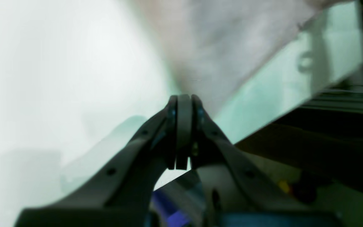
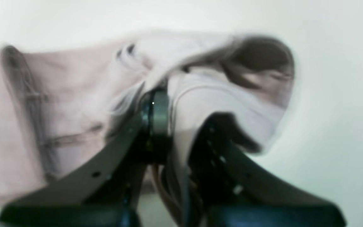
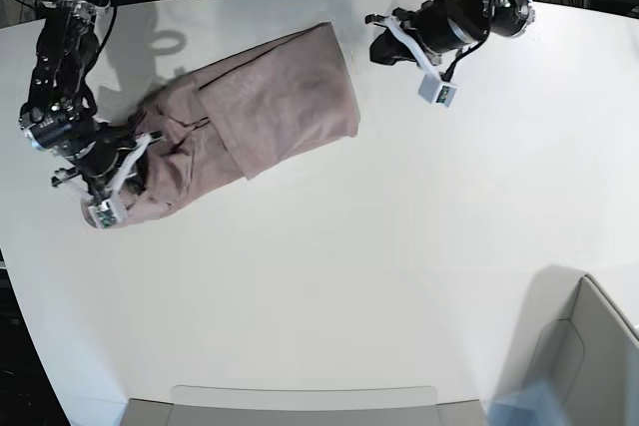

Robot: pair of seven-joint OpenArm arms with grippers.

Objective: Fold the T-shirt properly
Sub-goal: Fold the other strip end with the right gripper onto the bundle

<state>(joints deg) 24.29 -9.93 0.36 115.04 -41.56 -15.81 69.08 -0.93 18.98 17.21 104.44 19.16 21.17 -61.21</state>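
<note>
Right claw: my jaws are clamped on a bunched fold of the T-shirt at its collar-side end, cloth pinched between the fingers.
Left claw: clenched on nothing, hovering off the shirt's far edge.
T-shirt position: lies part-folded on the white table, slanting from my right claw toward my left.
Step, my judgement: carry the pinched end over the body.
Technique: lift low, travel straight, keep both layers in the pinch, align edges before release.
</note>
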